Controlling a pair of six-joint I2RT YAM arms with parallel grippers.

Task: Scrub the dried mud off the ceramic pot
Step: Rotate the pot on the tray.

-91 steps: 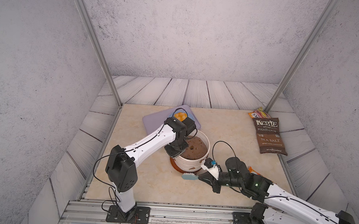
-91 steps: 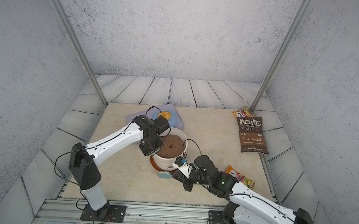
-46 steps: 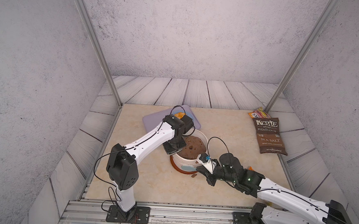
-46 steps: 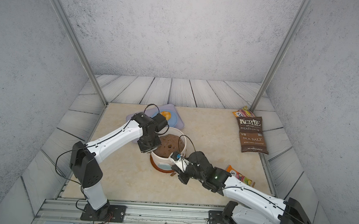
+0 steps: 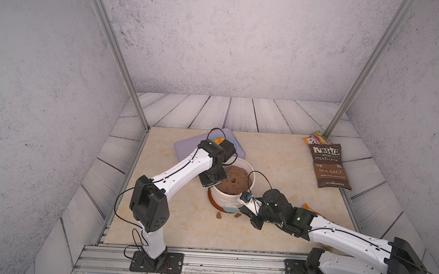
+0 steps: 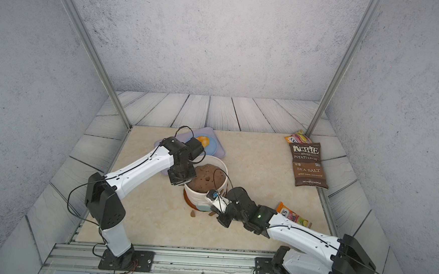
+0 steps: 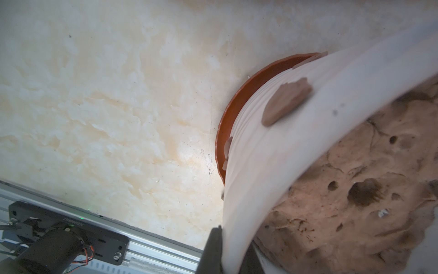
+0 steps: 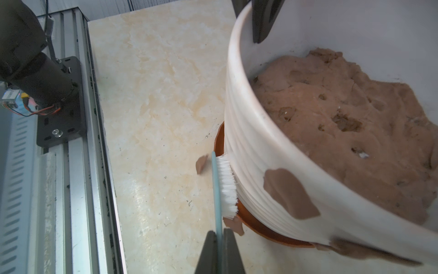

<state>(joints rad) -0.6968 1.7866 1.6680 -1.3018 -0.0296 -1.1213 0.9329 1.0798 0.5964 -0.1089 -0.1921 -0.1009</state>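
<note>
Scrubbing near the middle of the table [image 5: 194, 227]: right gripper [image 8: 219, 233] with jaws pressed together on the thin pale-blue handle of a brush [image 8: 226, 187], white bristles flat against the low near side of the ceramic pot [image 5: 225, 198], just above the saucer [image 8: 260, 227]. Left gripper [image 7: 233, 249] with jaws narrowed to a pinch on the pot's thick rim at its left side, one finger outside the wall, one inside. Pot upright on the rust-brown saucer, cream-white, wavy ribs under a smooth rim, filled with lumpy brown soil [image 5: 234, 181] holed near its middle. Flat, matte-brown patches of dried mud [image 8: 288, 192] stuck to the ribbed wall, one large patch just beside the bristles, another under the rim close to the left gripper. Two loose flakes [image 5: 219, 215] on the table just near of the saucer, seen in both top views, apart from the pot.
</note>
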